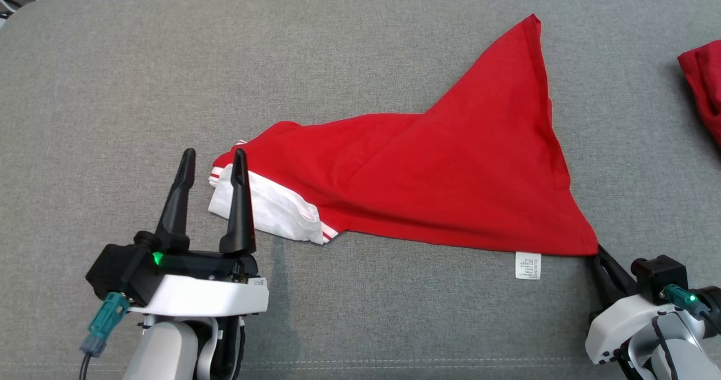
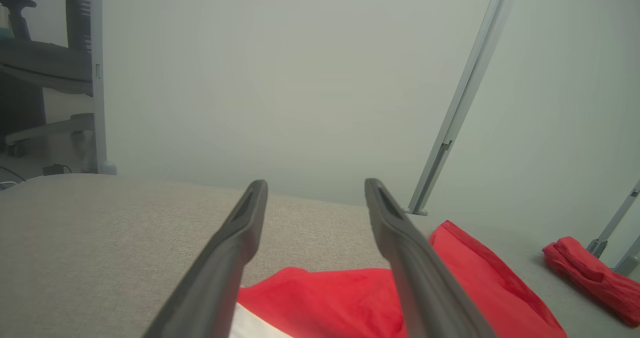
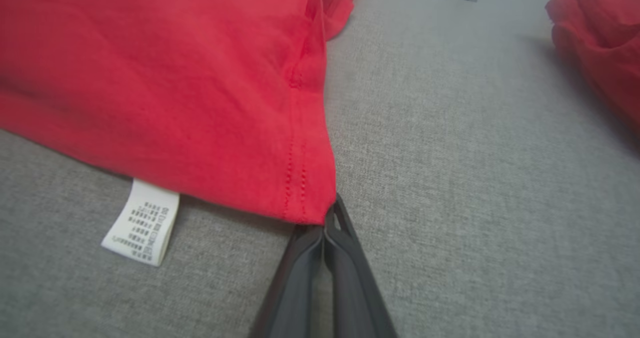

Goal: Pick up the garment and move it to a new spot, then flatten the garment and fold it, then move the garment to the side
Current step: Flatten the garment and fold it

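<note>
- The garment point(image 1: 428, 183), red with a white part point(image 1: 270, 208) at its left end, lies on a grey cushion point(image 1: 112, 87), a little right of the middle.
- It is spread in a rough triangle: one corner points to the far side, one sits at the near right, and the left end is bunched, with red-and-white striped trim at the edge.
- The right gripper point(image 1: 598, 250) is at the near right corner of the garment. Its jaws are closed together on the stitched hem corner, low against the cushion.
- A white care label point(image 3: 141, 223) sticks out from under the near edge, just left of that pinched corner, and lies flat on the cushion.
- The left gripper point(image 1: 214, 152) is at the garment's left end with its jaws wide apart and nothing between them.
- In the head view its right finger crosses the white part; whether it touches the cloth I cannot tell.
- In the left wrist view the fingers point out over the cushion, with red and white cloth low between them.
- A second red cloth point(image 1: 704, 87) lies bunched at the cushion's far right edge, well apart from the garment.
</note>
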